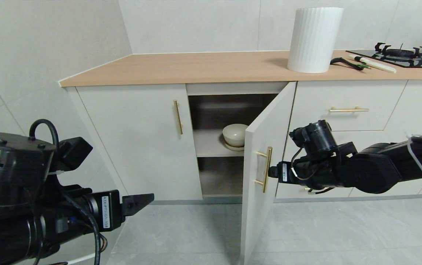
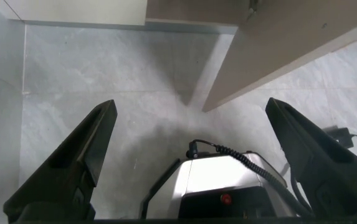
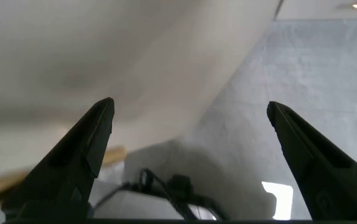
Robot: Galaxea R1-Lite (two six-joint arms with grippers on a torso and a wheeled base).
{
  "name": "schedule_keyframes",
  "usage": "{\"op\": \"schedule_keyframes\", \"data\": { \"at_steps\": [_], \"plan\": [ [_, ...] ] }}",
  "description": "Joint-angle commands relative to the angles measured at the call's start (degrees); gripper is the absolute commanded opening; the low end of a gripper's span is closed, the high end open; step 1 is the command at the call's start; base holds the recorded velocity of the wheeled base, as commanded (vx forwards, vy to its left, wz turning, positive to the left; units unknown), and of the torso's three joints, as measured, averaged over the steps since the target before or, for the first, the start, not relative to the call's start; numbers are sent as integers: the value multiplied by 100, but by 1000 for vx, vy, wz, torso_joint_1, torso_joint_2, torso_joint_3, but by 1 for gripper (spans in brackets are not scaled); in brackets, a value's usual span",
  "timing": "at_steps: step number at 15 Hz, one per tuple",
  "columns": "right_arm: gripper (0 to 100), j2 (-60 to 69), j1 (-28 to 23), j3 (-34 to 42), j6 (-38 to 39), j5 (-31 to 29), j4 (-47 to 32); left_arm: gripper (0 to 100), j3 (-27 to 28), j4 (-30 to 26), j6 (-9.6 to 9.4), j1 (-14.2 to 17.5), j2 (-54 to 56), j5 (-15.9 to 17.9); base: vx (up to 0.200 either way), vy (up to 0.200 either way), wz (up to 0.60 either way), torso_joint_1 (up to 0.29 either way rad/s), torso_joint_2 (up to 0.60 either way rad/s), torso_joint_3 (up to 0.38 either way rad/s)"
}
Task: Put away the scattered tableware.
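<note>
Right tool [image 3: 189, 104] gapes empty beside the brass handle [image 1: 266, 169] of the white cabinet door [image 1: 259, 221]; left tool [image 2: 190, 104] gapes empty too

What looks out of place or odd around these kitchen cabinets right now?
One cabinet door stands wide open, showing a bowl on the shelf inside. On the countertop, two utensils lie loose and askew beside the hob, not put away. Nothing looks spilled or broken.
</note>
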State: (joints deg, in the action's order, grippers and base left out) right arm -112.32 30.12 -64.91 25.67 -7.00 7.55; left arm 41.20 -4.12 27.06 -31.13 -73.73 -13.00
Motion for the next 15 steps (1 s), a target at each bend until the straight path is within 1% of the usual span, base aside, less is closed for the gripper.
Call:
{"op": "schedule_keyframes", "data": {
  "at_steps": [1,5,14,15],
  "plan": [
    [100,-237,2,-4,96,-12,124,100,2,8,1,2,-19,-1,0,0,0,0,0,0],
    [100,-439,2,-12,403,-47,748,100,2,8,-8,2,-54,-10,0,0,0,0,0,0],
    [100,-475,81,-39,799,-56,1144,100,10,8,10,2,-133,-28,200,0,0,3,0,3],
    [100,-466,99,-39,852,-47,1144,100,10,8,10,2,-142,-28,0,0,0,0,0,0]
  ]
}}
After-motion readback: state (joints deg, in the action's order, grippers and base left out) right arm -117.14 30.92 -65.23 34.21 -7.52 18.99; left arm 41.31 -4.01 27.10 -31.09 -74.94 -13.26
